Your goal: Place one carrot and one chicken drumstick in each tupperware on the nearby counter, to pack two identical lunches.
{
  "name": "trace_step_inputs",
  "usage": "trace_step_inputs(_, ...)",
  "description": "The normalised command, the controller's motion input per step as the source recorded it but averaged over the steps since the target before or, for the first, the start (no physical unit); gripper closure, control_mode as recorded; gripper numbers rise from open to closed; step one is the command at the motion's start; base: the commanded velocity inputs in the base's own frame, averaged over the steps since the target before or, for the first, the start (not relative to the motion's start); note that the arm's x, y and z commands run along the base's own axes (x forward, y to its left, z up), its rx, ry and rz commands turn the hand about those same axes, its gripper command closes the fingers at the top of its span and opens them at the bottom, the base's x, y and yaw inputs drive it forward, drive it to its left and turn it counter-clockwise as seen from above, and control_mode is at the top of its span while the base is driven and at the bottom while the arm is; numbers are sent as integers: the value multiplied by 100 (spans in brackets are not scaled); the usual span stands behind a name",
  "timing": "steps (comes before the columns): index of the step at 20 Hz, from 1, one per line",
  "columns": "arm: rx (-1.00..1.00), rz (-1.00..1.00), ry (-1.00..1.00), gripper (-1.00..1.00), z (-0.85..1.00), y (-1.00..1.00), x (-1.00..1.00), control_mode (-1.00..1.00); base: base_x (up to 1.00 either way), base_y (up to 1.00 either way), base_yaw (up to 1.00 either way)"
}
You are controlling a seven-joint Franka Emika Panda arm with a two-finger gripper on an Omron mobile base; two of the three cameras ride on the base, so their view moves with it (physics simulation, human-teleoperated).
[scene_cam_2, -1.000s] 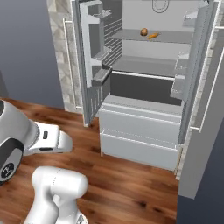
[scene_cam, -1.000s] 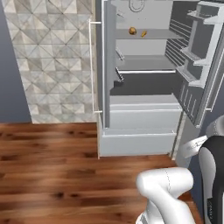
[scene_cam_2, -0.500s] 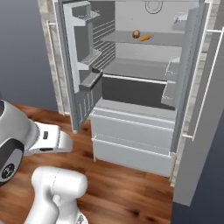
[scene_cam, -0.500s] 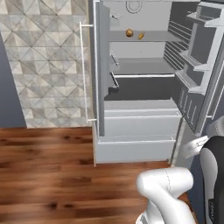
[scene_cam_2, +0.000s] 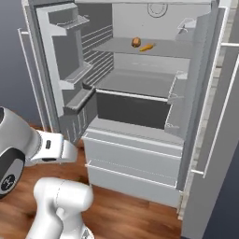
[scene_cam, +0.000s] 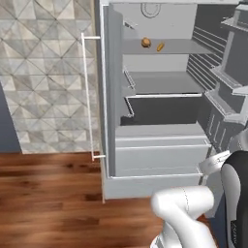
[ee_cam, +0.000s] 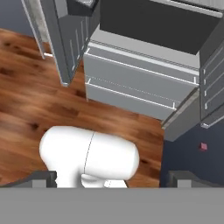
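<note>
Gripper [ee_cam: 109, 179] jaws wide apart, empty — carrot [scene_cam_2: 147, 47] and drumstick [scene_cam_2: 136, 42] well beyond, on fridge shelf [scene_cam_2: 163, 49]

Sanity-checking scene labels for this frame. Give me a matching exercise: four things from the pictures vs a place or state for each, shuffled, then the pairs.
Things:
1. carrot
2. chicken drumstick
3. fridge doors
4. floor

Places or states:
A. reddish-brown wood planks
B. swung open to both sides
C. orange, on the upper fridge shelf
D. brown and rounded, beside the orange item on that shelf

Pairs: 1-C, 2-D, 3-B, 4-A
</note>
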Motion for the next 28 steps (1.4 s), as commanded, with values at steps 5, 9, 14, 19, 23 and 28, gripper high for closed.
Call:
trace_step_inputs(5, 0, 0, 0, -100, 0, 0, 0, 100, 74, -38, -2)
trace_step_inputs(9, 0, 0, 0, -100, 0, 0, 0, 100, 69, -37, -1)
trace_step_inputs(14, 0, 0, 0, -100, 0, 0, 0, 100, 55, -39, -1)
trace_step_inputs(19, 0, 0, 0, -100, 0, 0, 0, 100, 40, -36, -1)
trace_step_inputs(23, 0, 0, 0, -100, 0, 0, 0, 100, 33, -8, -4)
trace_step_inputs(28, 0, 0, 0, -100, 0, 0, 0, 100, 49, 0, -10)
